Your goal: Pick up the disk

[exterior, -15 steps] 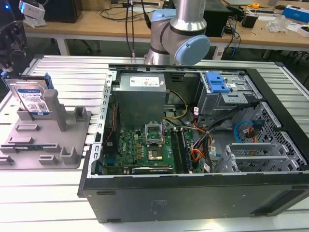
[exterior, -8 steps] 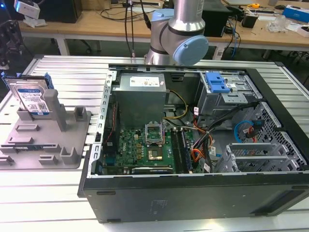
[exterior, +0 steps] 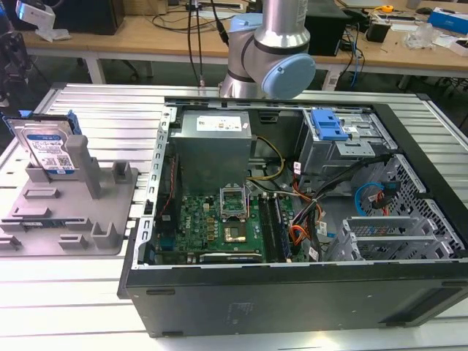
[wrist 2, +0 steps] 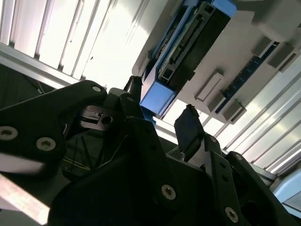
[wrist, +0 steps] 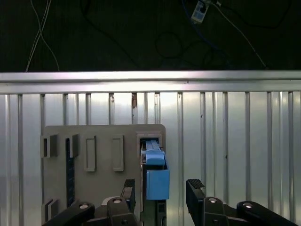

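open PC case (exterior: 292,301), grey tray (exterior: 80,212), slatted table (exterior: 66,300)

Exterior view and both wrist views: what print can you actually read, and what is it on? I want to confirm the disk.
No text is legible.
Blue-and-white label on the disk, standing in the grey tray: print too small to read.
White label on the power supply inside the computer case: too small to read.
Both wrist views: the disk's edge carries no legible print.
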Tool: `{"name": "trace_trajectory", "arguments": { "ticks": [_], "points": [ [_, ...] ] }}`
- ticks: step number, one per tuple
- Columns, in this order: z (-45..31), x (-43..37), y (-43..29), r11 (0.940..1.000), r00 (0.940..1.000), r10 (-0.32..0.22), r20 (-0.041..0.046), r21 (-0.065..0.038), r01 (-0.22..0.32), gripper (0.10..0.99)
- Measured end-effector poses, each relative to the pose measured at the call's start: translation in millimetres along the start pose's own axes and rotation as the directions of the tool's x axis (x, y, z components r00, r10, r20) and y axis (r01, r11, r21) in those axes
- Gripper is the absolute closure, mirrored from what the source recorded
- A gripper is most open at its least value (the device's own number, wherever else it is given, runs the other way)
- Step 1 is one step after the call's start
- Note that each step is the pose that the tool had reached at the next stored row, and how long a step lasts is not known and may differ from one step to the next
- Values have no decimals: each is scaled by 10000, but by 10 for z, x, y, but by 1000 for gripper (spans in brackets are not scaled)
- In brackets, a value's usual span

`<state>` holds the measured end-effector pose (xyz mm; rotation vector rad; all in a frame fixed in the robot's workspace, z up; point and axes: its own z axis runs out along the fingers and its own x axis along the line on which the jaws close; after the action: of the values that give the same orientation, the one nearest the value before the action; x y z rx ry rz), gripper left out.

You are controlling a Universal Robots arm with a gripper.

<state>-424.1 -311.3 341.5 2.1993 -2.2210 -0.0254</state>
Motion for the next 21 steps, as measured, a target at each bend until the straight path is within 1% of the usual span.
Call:
{"name": "trace_trajectory", "arguments": {
  "ticks": [2, 12, 15, 19, 21],
  "points": [
    [8, 36, -7, 10000, 10000, 3, 0, 1, -3, 529],
    [22, 38, -17, 10000, 10000, 14, 1, 1, -14, 529],
    [40, 38, -24, 10000, 10000, 14, 0, -1, -14, 529],
    [91, 38, -25, 10000, 10000, 13, 0, -1, -13, 529],
    [105, 38, -26, 10000, 10000, 13, 1, 0, -13, 529]
  ]
}}
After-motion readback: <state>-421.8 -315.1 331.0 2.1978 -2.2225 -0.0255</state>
